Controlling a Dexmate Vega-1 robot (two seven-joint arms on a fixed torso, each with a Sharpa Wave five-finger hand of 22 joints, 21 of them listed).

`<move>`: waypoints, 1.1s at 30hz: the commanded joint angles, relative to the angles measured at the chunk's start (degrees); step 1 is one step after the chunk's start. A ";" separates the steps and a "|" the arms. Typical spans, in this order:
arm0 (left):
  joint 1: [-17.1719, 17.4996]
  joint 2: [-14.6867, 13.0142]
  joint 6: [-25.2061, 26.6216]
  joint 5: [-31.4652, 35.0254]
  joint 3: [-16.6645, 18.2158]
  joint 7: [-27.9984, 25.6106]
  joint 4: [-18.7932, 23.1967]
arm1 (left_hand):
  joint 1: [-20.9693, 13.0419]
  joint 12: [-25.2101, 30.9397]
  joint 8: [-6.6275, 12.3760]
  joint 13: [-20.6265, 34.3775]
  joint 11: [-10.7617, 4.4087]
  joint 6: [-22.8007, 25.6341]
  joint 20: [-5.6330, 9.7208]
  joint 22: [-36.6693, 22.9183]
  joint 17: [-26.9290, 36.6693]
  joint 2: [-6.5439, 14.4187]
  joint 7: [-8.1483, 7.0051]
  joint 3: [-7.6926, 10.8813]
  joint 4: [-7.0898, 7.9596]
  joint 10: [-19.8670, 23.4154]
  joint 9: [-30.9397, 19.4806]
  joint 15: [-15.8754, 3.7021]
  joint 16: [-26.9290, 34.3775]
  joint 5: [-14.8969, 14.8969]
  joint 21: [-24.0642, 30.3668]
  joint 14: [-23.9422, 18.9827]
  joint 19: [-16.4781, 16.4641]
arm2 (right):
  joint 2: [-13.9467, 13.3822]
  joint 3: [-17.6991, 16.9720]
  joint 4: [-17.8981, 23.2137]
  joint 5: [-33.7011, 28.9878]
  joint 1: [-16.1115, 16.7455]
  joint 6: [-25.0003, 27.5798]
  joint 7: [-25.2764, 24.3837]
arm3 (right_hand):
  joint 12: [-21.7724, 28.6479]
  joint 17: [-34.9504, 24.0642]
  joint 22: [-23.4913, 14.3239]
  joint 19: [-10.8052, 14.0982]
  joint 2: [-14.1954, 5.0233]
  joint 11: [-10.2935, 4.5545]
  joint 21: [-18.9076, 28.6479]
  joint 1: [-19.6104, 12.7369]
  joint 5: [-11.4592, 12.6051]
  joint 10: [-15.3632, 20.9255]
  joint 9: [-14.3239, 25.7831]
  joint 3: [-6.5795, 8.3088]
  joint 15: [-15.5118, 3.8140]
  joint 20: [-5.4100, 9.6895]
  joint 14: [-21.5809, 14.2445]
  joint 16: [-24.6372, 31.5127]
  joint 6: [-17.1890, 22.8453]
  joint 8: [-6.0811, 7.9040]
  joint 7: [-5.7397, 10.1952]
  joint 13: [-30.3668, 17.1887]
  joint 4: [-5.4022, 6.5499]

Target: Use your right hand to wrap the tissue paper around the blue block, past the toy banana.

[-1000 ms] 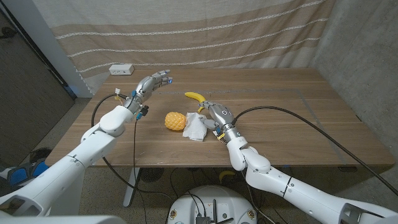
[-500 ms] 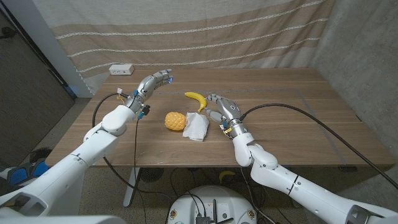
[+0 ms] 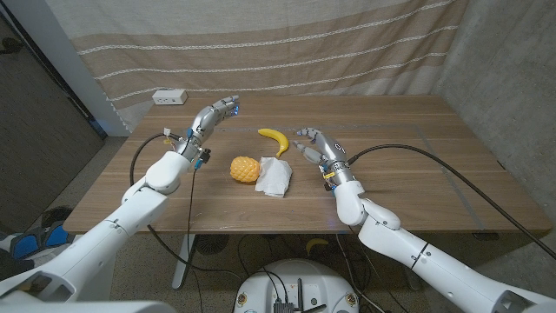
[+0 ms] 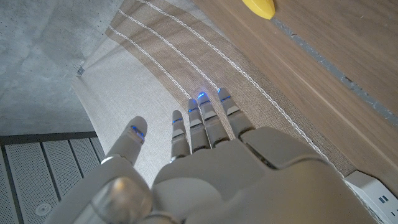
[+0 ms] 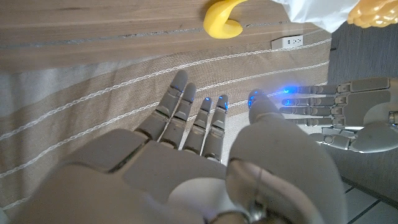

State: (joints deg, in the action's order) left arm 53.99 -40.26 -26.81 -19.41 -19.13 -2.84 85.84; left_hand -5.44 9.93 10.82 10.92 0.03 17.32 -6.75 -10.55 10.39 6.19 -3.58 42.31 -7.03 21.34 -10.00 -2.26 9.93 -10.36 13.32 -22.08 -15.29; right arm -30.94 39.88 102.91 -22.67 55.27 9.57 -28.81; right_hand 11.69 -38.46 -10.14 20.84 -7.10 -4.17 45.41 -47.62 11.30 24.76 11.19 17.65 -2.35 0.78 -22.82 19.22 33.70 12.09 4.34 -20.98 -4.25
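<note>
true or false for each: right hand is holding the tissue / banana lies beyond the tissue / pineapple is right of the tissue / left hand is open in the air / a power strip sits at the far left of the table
1. The right hand holds the tissue. False: it is open, apart from the tissue.
2. The banana lies beyond the tissue. True.
3. The pineapple is right of the tissue. False: it is on its left.
4. The left hand is open, holding nothing. True.
5. A power strip sits at the table's far left. True.
</note>
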 commanded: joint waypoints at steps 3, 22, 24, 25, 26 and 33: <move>1.20 0.71 -0.54 -3.10 0.56 1.45 0.17 | -1.00 -0.04 -0.12 -0.08 -0.40 0.17 0.71 -0.18 -0.06 0.07 -0.86 -0.04 -1.07 -2.44 -0.23 -0.25 -0.17 0.13 -0.23 2.26 -0.27 | -0.53 -6.37 -0.85 13.81 2.14 -8.56 2.03 | 0.10 0.23 -0.18 -1.09 -0.10 1.02 -0.50 1.76 0.79 -0.21 0.16 0.01 -4.48 -0.71 1.22 -0.72 0.33 0.04 -1.23 0.10 0.44; 0.92 1.54 3.10 -5.27 -0.52 2.40 1.86 | -2.13 0.03 -0.76 -0.49 -1.39 -1.93 3.17 -0.17 -0.46 0.81 -2.49 -0.66 -2.27 -8.25 -0.13 -0.69 -0.34 0.31 -0.92 8.81 0.82 | -1.34 -12.99 -8.26 33.86 2.04 -22.57 12.93 | -0.69 2.83 0.02 -6.40 -0.45 4.00 -3.40 8.39 1.54 -3.02 0.15 -1.28 -1.65 -1.68 6.91 -4.38 -2.02 -1.18 -3.61 2.18 1.66; 0.81 1.64 3.79 -5.28 -0.65 2.14 2.25 | -2.17 0.00 -0.80 -0.50 -1.60 -2.12 3.16 -0.17 -0.47 0.83 -2.58 -0.72 -2.29 -8.58 -0.13 -0.75 -0.29 0.33 -0.93 8.97 0.84 | -1.29 -13.62 -9.35 35.97 1.96 -24.11 14.29 | -0.71 3.31 0.05 -7.12 -0.42 4.42 -3.85 9.03 1.57 -3.29 0.12 -1.35 -1.61 -1.88 7.82 -5.01 -2.56 -1.31 -3.82 2.48 1.68; 0.71 1.64 4.04 -5.05 -0.77 2.00 2.38 | -2.18 0.02 -0.79 -0.51 -1.59 -2.12 3.17 -0.17 -0.47 0.83 -2.66 -0.73 -2.29 -8.60 -0.13 -0.75 -0.28 0.33 -0.94 8.99 0.84 | -1.34 -13.94 -9.84 37.01 1.91 -24.78 15.05 | -0.71 3.45 0.06 -7.34 -0.46 4.63 -4.00 9.27 1.57 -3.34 0.12 -1.37 -1.44 -2.13 8.01 -5.16 -2.69 -1.34 -3.94 2.57 1.74; 0.62 1.69 4.29 -5.00 -0.88 1.94 2.52 | -2.18 0.03 -0.79 -0.51 -1.55 -2.18 3.15 -0.17 -0.48 0.82 -2.71 -0.78 -2.30 -8.73 -0.12 -0.78 -0.24 0.35 -0.96 9.05 0.89 | -1.27 -14.26 -10.37 37.88 1.90 -25.53 15.54 | -0.69 3.58 0.08 -7.62 -0.51 4.68 -4.16 9.55 1.57 -3.37 0.11 -1.41 -1.44 -2.31 8.25 -5.32 -2.85 -1.37 -3.93 2.67 1.82; 0.16 2.01 5.33 -4.12 -1.45 1.14 3.28 | -2.28 0.14 -0.87 -0.55 -1.67 -2.65 3.29 -0.17 -0.51 0.86 -2.73 -0.92 -2.33 -9.04 -0.11 -0.79 -0.21 0.37 -0.99 9.54 0.94 | -0.86 -16.44 -13.66 43.60 2.01 -30.58 19.06 | -0.81 5.22 0.20 -9.17 -0.40 5.03 -5.43 11.09 1.63 -4.18 0.00 -1.42 -1.18 -2.15 9.79 -6.75 -4.16 -1.61 -3.70 3.58 1.76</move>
State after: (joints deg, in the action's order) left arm 54.71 -38.60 -24.40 -24.47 -19.77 -0.40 87.85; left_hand -6.89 9.93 10.15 10.39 -1.54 15.02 -3.98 -10.53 9.86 6.57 -6.45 41.43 -9.12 12.44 -10.00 -2.35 9.93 -10.14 12.50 -12.79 -14.34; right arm -32.08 28.09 96.05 11.64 57.47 -13.39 -15.43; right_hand 11.01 -33.55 -9.86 12.02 -7.32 0.73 40.37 -37.01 12.52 20.67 11.20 16.30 -2.05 -1.43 -13.49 12.85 30.15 10.76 0.63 -17.55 -2.43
